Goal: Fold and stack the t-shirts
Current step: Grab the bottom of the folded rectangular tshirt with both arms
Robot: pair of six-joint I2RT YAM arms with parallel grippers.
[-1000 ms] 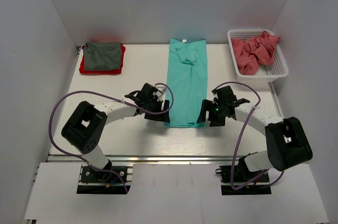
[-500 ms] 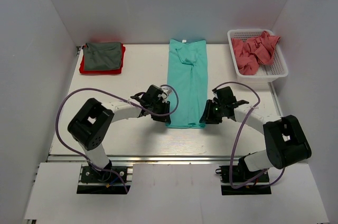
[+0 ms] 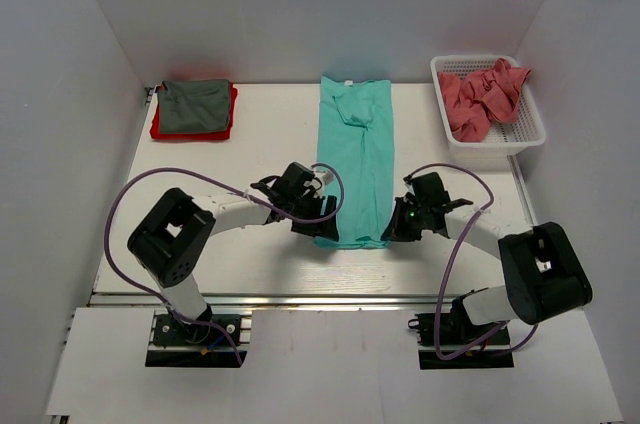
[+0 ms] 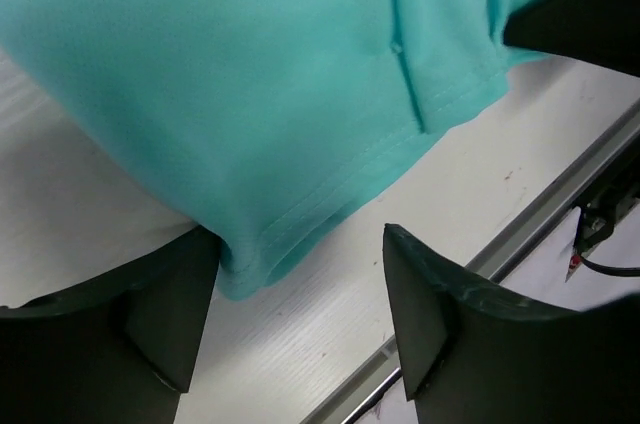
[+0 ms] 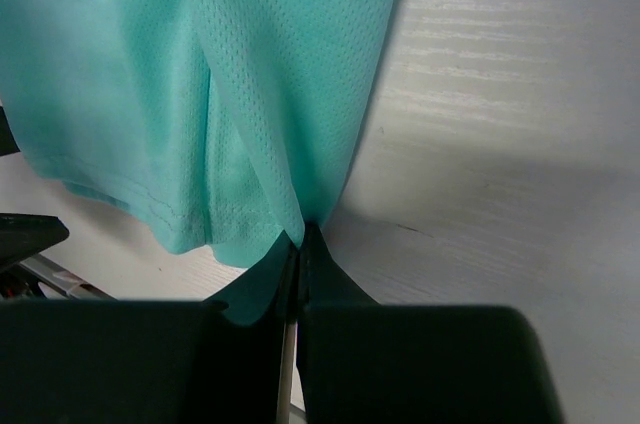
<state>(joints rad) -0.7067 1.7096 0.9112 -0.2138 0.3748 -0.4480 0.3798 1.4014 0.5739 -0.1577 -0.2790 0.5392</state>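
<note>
at the right gripper [image 5: 300, 239]: clenched tight on the near hem corner of the teal-green t-shirt [image 3: 358, 159], with cloth fanning out ahead of the closed tips. at the left gripper [image 4: 295, 244]: spread wide, gripping nothing yet, with the other hem corner in the gap and touching 1 finger [image 4: 160, 304]. probably set this way so as to lift both near corners together and carry them forward, halving the long strip. stretched straight ahead of both grippers on the table [image 3: 270, 134], already narrowed lengthwise. far ahead-left of the left gripper: a folded dark grey t-shirt [image 3: 195, 104] on a bright red t-shirt [image 3: 160, 130], likely the stack to join. ahead-right of the right gripper: salmon-pink t-shirts [image 3: 480, 99] bunched in the white basket [image 3: 492, 149], unfolded.
</note>
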